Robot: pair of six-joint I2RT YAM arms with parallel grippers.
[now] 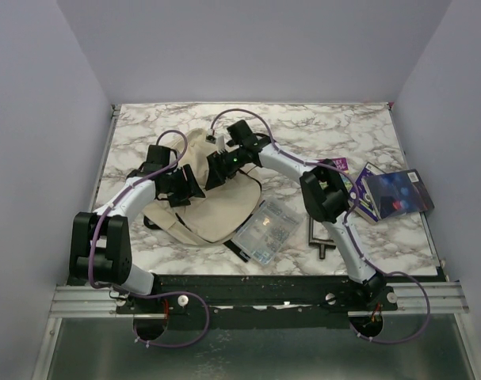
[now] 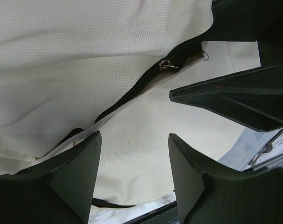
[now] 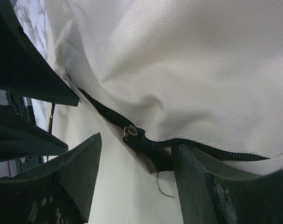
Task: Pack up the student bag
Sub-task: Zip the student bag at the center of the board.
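Observation:
The student bag point(image 1: 216, 212) is a cream fabric backpack with black straps, lying left of the table's middle. Both grippers hover over its top part, facing each other. My left gripper point(image 1: 186, 187) is open and empty over the cream fabric point(image 2: 132, 154). The black zip point(image 2: 132, 91) and its metal pull point(image 2: 165, 65) lie just beyond its fingertips. My right gripper point(image 1: 217, 169) is open, and the zip slider point(image 3: 130, 132) lies between its fingers. Its right finger point(image 3: 202, 177) lies against the zip line point(image 3: 202, 142), under the upper cream flap. Each wrist view shows the other gripper's black fingers.
A clear plastic pouch point(image 1: 264, 231) with small items lies against the bag's right side. A black T-shaped tool point(image 1: 320, 237) lies beside it. Dark blue books point(image 1: 395, 194) and a purple item point(image 1: 340, 165) lie at the right. Walls enclose the marble table point(image 1: 303, 127).

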